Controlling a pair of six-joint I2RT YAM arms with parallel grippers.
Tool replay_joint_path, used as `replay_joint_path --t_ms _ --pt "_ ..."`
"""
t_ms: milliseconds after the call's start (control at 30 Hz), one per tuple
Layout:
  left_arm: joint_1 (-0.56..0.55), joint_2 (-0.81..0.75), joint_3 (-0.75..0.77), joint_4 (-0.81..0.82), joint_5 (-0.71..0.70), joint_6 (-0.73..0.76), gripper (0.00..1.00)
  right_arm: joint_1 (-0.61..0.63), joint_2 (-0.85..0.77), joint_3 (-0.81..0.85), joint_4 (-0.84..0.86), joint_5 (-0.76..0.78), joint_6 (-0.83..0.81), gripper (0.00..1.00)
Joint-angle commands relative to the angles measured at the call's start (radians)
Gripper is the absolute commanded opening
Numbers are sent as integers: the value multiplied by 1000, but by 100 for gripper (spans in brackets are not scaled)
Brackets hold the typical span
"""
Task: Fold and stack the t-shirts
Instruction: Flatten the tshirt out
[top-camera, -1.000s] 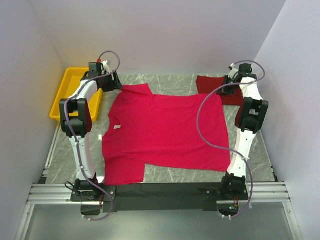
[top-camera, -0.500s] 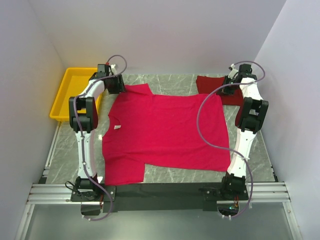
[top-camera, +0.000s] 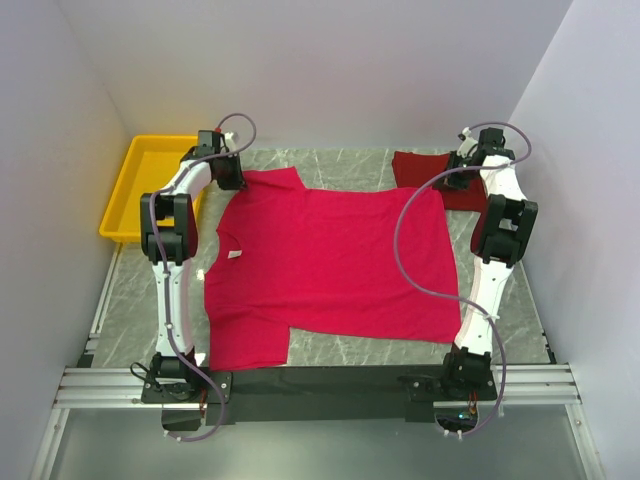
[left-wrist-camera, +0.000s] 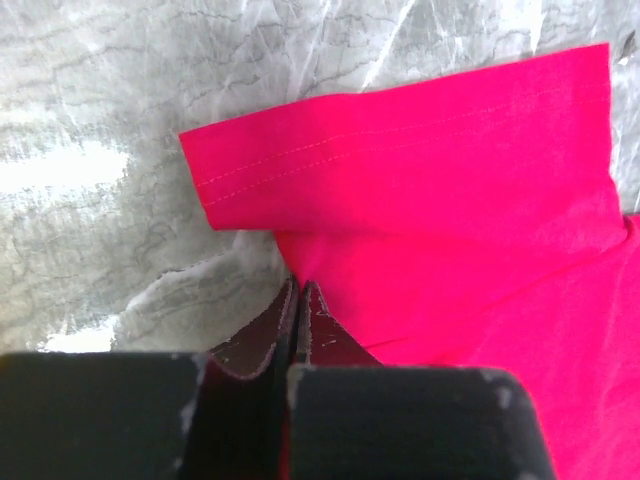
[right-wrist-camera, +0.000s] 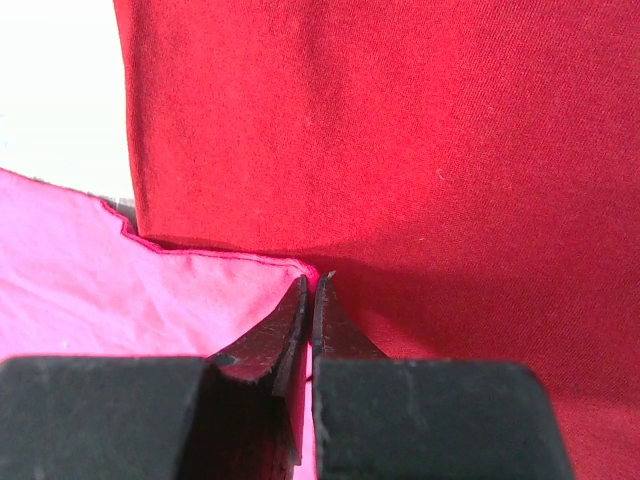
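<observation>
The bright pink t-shirt (top-camera: 330, 265) lies spread flat in the middle of the table, its white neck label (top-camera: 235, 255) on the left. My left gripper (top-camera: 230, 174) is at the shirt's far-left sleeve. In the left wrist view it (left-wrist-camera: 300, 286) is shut on the shirt's edge just below the sleeve (left-wrist-camera: 400, 150), with pink cloth showing between the fingers. My right gripper (top-camera: 448, 182) is at the far-right corner. There it (right-wrist-camera: 312, 280) is shut on the pink hem corner (right-wrist-camera: 150, 290). That corner lies over the darker maroon t-shirt (right-wrist-camera: 400, 150), which sits folded at the back right (top-camera: 415, 165).
A yellow plastic tray (top-camera: 118, 200) stands at the back left, just left of my left arm. White walls close in the table on three sides. Grey marble tabletop (top-camera: 340, 350) shows along the shirt's near edge, ahead of the black base rail.
My left arm lowered to the pink shirt's far sleeve, and its gripper closed there. The right arm and both shirts have not moved.
</observation>
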Motion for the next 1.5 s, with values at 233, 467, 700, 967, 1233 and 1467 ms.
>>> replay_joint_path --t_ms 233,467,700,967,1233,1467 --pt "26 -263 -176 269 -8 -65 0 -36 -135 3 90 -74 5 0" --pt "72 -485 -396 440 -3 -123 0 -74 -218 -63 138 -185 13 0" --pt "108 -536 -479 448 53 -120 0 -76 -359 -357 302 -257 83 0" --pt "115 -582 -532 451 98 -96 0 -69 -558 -679 480 -314 64 0" --pt "128 -707 -637 495 145 -62 0 -26 -825 -904 529 -197 -111 0" --pt "136 -884 -644 524 159 -53 0 -20 -977 -642 311 -174 -203 0"
